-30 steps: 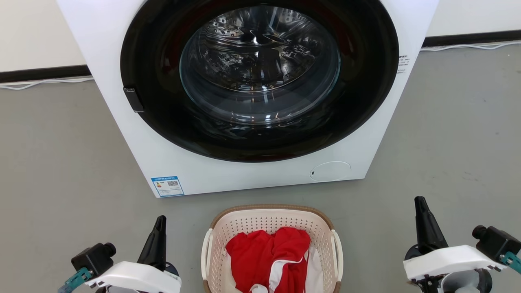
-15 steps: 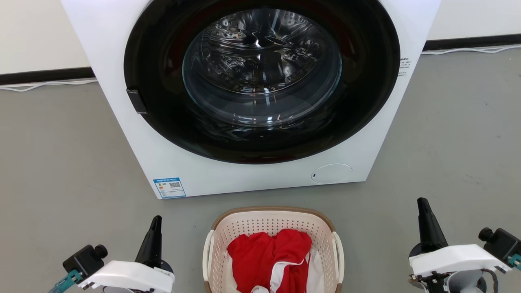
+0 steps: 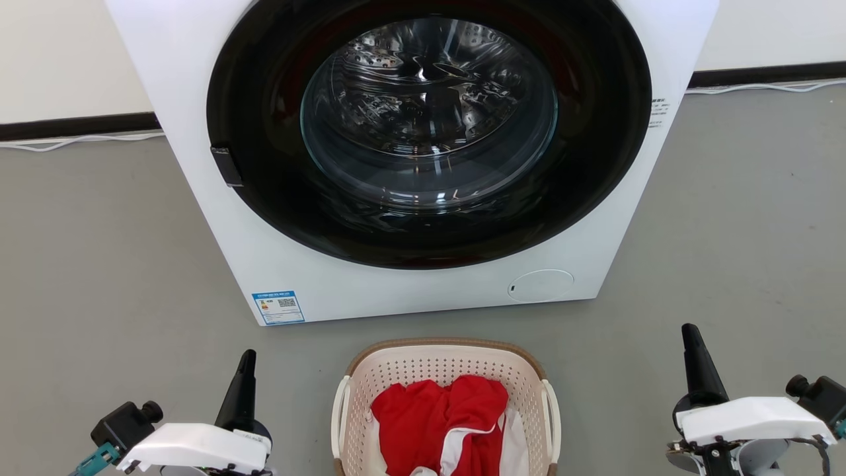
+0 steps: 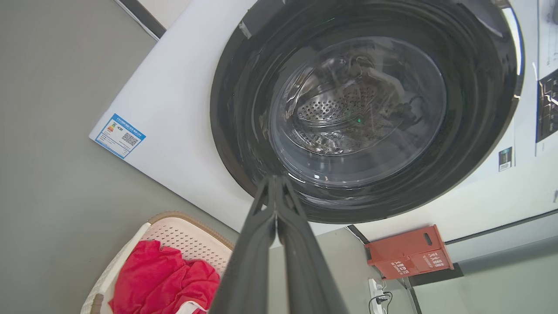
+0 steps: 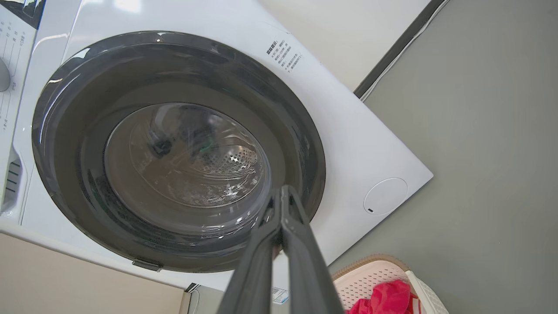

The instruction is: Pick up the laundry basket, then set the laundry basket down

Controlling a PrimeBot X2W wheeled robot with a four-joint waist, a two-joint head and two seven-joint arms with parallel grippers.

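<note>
Where the laundry basket sits, a washing machine stands just behind.

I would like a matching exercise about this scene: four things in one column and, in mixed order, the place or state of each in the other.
Things:
1. laundry basket
2. left tool
3. blue-edged label
4. red garment

Places or states:
a. shut, holding nothing
b. stuck on the washing machine front
c. on the floor before the machine
d. lying in the basket

Pairs: 1-c, 2-a, 3-b, 4-d.
</note>
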